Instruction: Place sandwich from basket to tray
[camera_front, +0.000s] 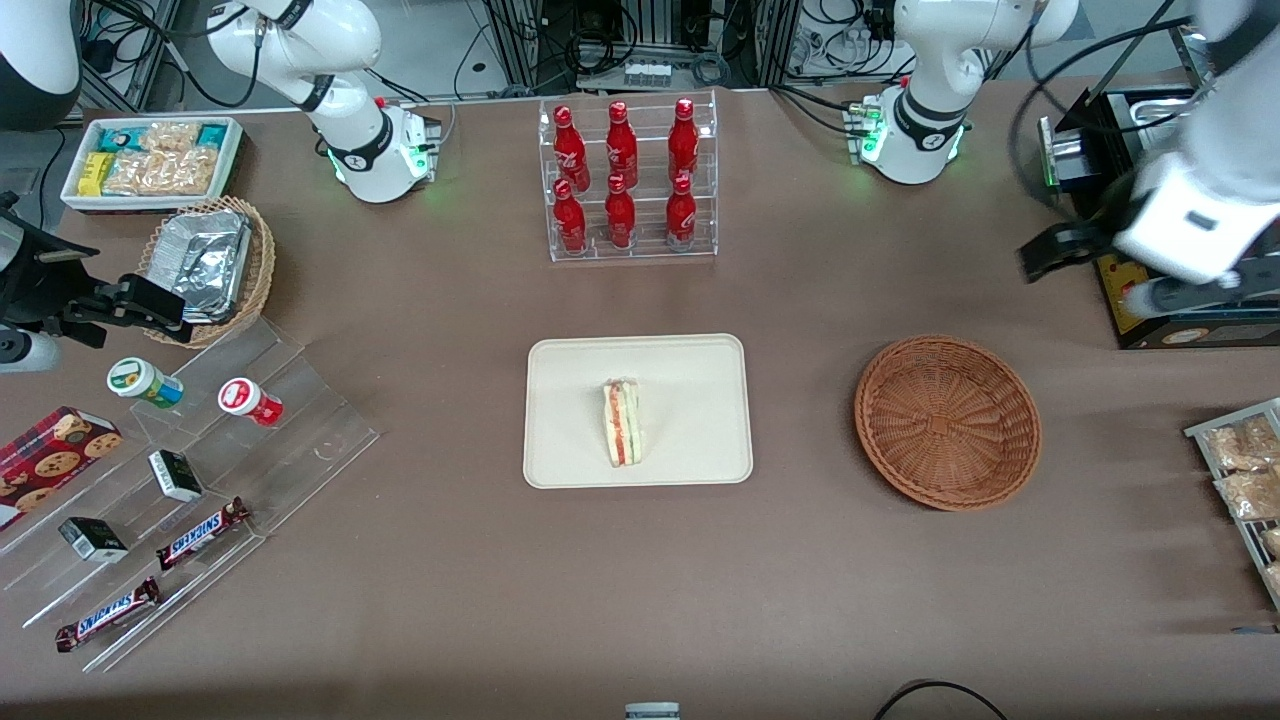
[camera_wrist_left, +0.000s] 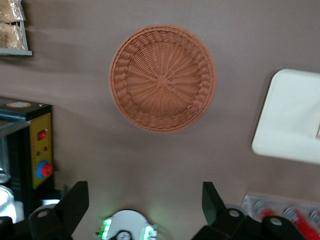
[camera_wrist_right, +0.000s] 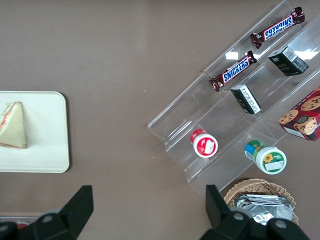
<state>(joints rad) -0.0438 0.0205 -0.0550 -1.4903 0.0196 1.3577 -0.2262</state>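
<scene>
Sandwich (camera_front: 621, 422) lies on the tray (camera_front: 700, 360), long axis twelve-to-six; we note the gripper (camera_wrist_left: 145, 200) spread, empty, above the vacated basket (camera_front: 947, 421).

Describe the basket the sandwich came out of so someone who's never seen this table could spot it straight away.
Start at the cream tray mid-table, where the sandwich lies. Toward the working arm's end sits the basket, below the raised open gripper. It is round, reddish-brown and holds nothing, unlike the paler wicker basket holding foil containers.
</scene>
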